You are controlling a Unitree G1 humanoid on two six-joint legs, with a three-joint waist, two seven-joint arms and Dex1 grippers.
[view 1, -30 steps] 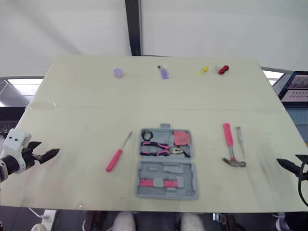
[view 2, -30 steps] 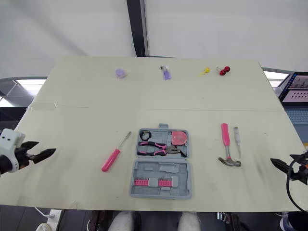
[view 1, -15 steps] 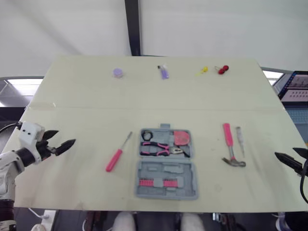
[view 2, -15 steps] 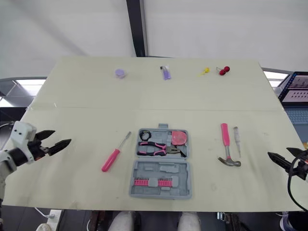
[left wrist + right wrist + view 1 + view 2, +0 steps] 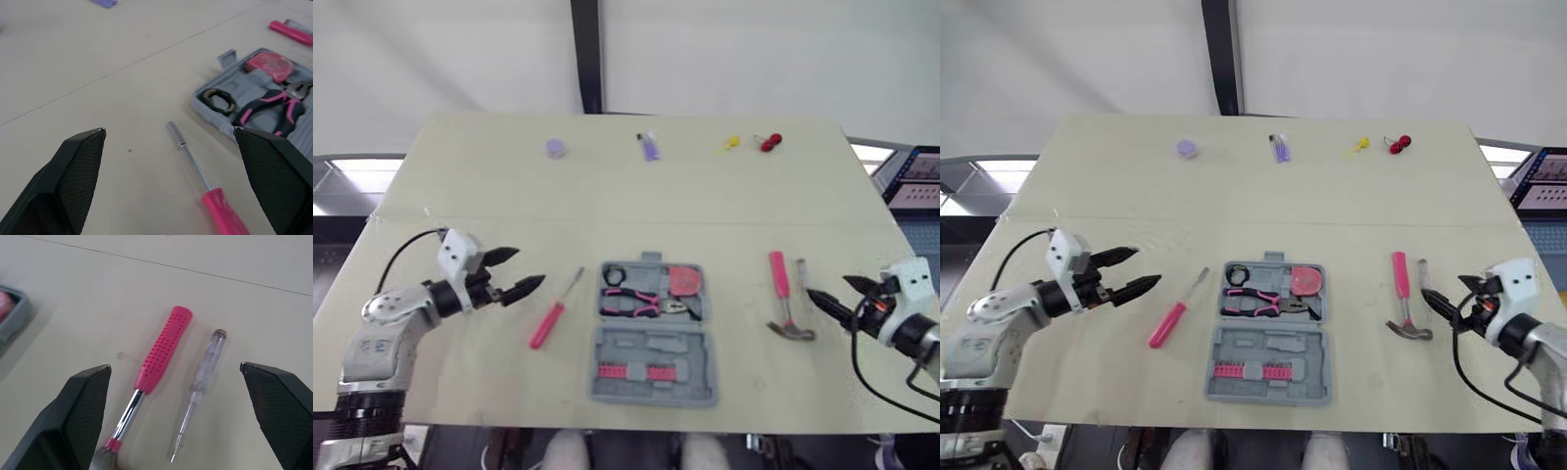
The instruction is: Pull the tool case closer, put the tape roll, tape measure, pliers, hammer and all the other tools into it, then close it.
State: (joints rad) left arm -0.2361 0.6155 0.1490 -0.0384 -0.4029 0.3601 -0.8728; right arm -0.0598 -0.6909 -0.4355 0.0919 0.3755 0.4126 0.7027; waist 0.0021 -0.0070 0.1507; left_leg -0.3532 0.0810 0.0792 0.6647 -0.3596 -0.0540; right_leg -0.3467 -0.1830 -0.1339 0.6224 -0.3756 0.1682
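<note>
Both are spread wide: the left end effector point(image 5: 525, 268) near the pink-handled screwdriver point(image 5: 548, 318), the right end effector point(image 5: 827, 292) facing the hammer point(image 5: 164, 350) and clear-handled tester screwdriver point(image 5: 208, 364). These lie just beside each other, so closing there may catch both or knock one away. The open tool case point(image 5: 690, 357) sits on the counter point(image 5: 460, 196) between the arms. Count: one case holding one tape roll point(image 5: 612, 275), one pliers point(image 5: 641, 304) and one tape measure point(image 5: 682, 281); three tools lie outside.

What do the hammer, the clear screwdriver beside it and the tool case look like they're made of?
Hammer: pink dimpled grip, likely rubber or plastic; shiny shaft, probably chromed steel.
Clear screwdriver: see-through handle, apparently plastic, with a thin metal shaft.
Tool case: matte grey moulded plastic, judging by its shaped recesses.
</note>
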